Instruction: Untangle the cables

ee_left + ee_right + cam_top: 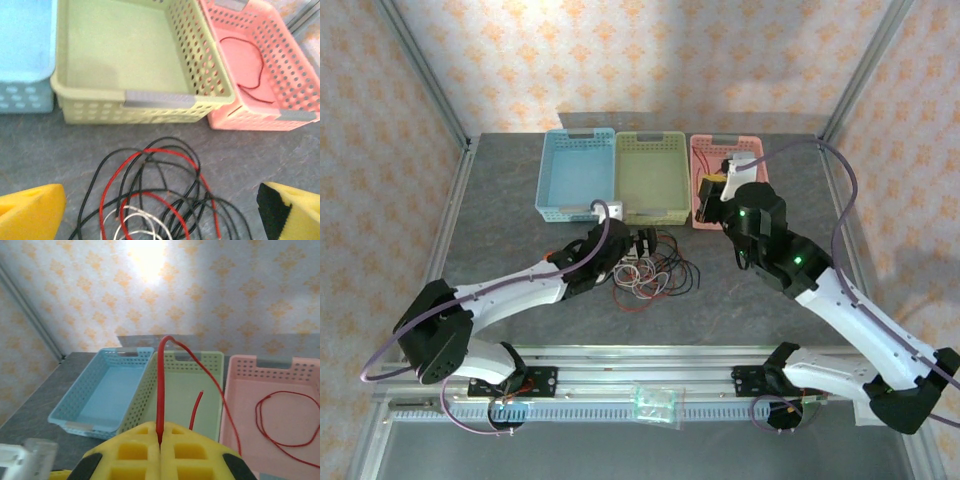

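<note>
Red cable [161, 390] clamped upright in closed right end effector [160, 437], more red cable looped in pink basket [235, 400] just ahead; left end effector [160, 210] wide open, black-red-white tangle [655, 275] on table [40, 145] beneath it.

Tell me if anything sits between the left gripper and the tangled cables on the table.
Nothing visible does. The left gripper's open yellow fingers flank the tangle of thin black, red and whitish cables lying on the grey table, with no object between them.
</note>
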